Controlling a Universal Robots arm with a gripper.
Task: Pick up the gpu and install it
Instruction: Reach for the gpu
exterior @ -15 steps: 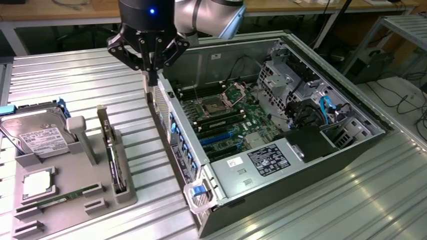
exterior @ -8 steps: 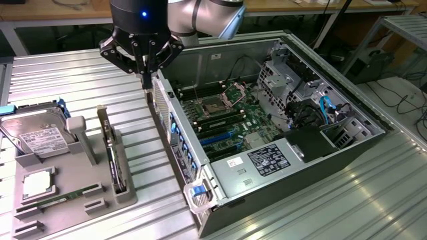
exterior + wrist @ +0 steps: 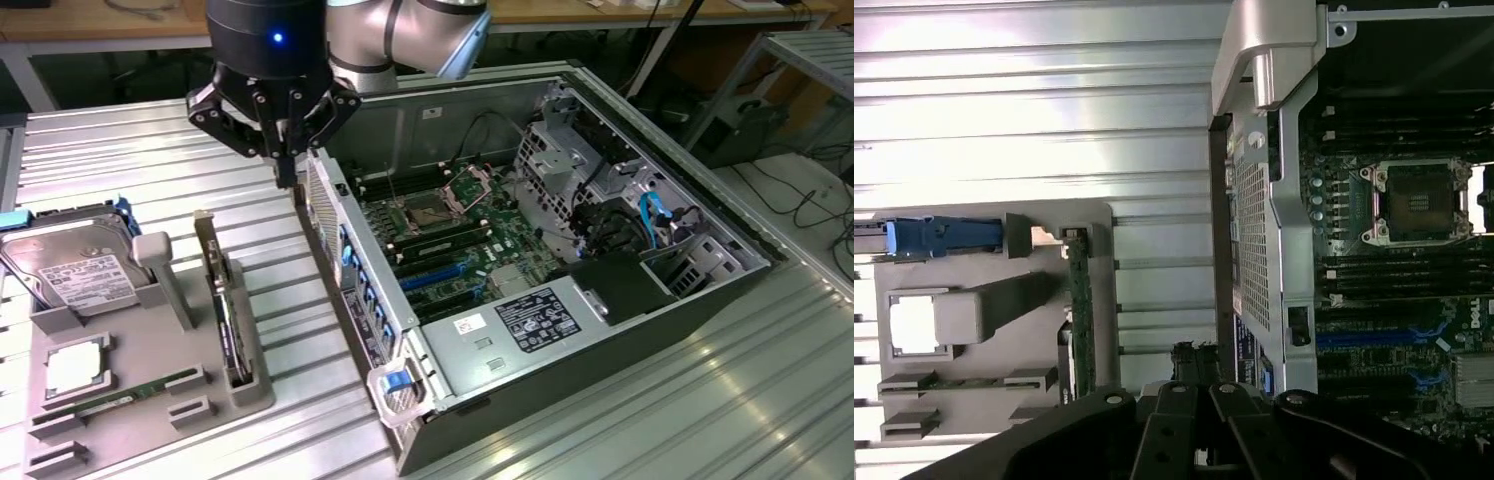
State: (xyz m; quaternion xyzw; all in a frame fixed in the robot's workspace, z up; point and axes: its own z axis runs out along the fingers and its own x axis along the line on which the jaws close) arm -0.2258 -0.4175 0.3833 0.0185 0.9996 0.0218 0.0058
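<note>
grey plastic holder tray [image 3: 140,340] on the ribbed aluminium table [image 3: 147,150] carries the gpu [image 3: 224,305] - a thin dark card standing on its long edge in a slot along the tray's edge nearest the open grey tower computer case [image 3: 454,110]. in the wrist view the gpu [image 3: 1082,300] reads as a narrow green strip running along that same tray edge.

the black multi-finger gripper [image 3: 284,175] hangs above the strip of table between the tray's far corner and the perforated end wall of the case, clear of both. its fingers look drawn together to a single tip, with nothing between them.

by my reading the task is at its very start: the card is not yet picked up, and the blue expansion slots [image 3: 434,275] on the green motherboard [image 3: 461,235] inside the case hold no card. both the grasp and the install are left.

several things are hard to make out. the gpu shows edge-on, so neither face can be read, and i cannot pick out its metal bracket with confidence. the tray is cut off at the exterior view's left, clipping the silver hard drive with the white label [image 3: 74,270]; the narrow green memory stick [image 3: 127,397] lies near the tray's front edge. in the wrist view the gripper's own black linkages cover one end of the gpu and tray - and the case wall hides part of the slot row.
</note>
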